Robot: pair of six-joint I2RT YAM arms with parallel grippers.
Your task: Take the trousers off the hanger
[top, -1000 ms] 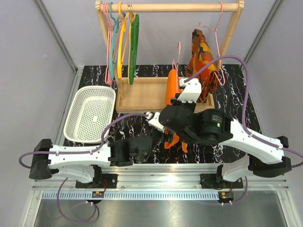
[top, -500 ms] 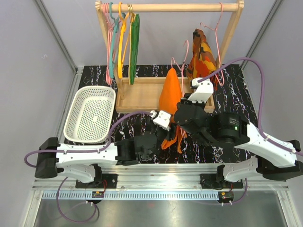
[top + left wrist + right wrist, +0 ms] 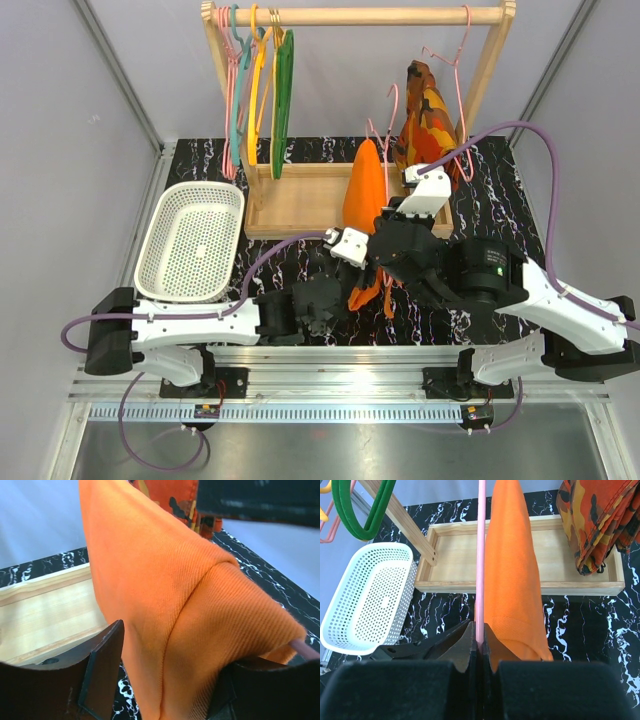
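The plain orange trousers hang folded over the thin pink wire hanger, held off the rail in front of the wooden stand. My right gripper is shut on the hanger's pink wire. In the right wrist view the wire runs straight up from between its fingertips, with the trousers just to the right. My left gripper is open at the trousers' lower end. The fabric fills the gap between its fingers, and a bit of marble shows beside the left finger.
A camouflage garment hangs on another pink hanger at the rail's right end. Green, yellow, teal and pink hangers hang at its left end. The stand's wooden base tray lies behind the trousers. A white basket sits at the left.
The right arm moved slightly right with the hanger. The left arm reached rightward and its open gripper came up around the trousers' lower end.
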